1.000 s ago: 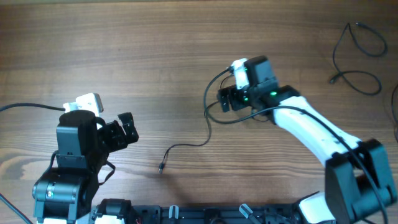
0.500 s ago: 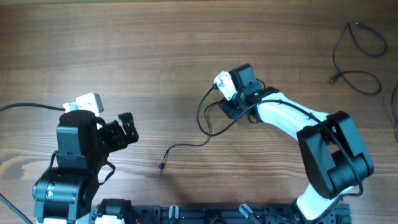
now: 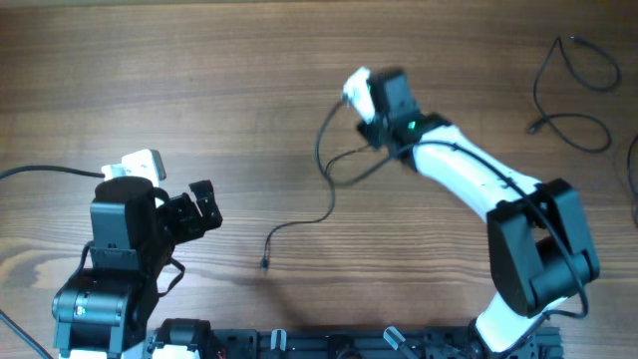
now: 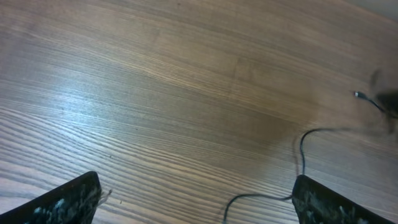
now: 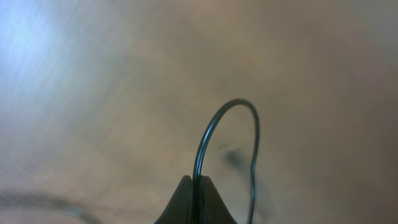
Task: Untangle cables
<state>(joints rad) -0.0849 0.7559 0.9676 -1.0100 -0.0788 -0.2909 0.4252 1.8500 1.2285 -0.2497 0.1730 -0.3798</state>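
One thin black cable [image 3: 327, 170] runs from my right gripper [image 3: 361, 112] in a long curve down to its small plug [image 3: 264, 263] near the table's front. The right wrist view shows the right gripper [image 5: 196, 186] shut on this cable [image 5: 214, 124], which arches up out of the closed tips and drops back on the right. My left gripper [image 3: 204, 204] stands open at the left, apart from the cable. In the left wrist view its fingers [image 4: 68, 199] are wide apart and the cable [image 4: 303, 149] passes by the right fingertip. A second looped cable [image 3: 573, 90] lies at the far right.
A thicker black wire [image 3: 50, 172] leads to the left arm from the table's left edge. The arms' bases and a black rail [image 3: 299, 344] sit along the front edge. Bare wooden table [image 3: 199, 80] fills the far left and middle.
My right gripper has shut on the middle cable and moved toward the far side, pulling the cable's loop with it; the plug end shifted slightly. The left arm has not moved.
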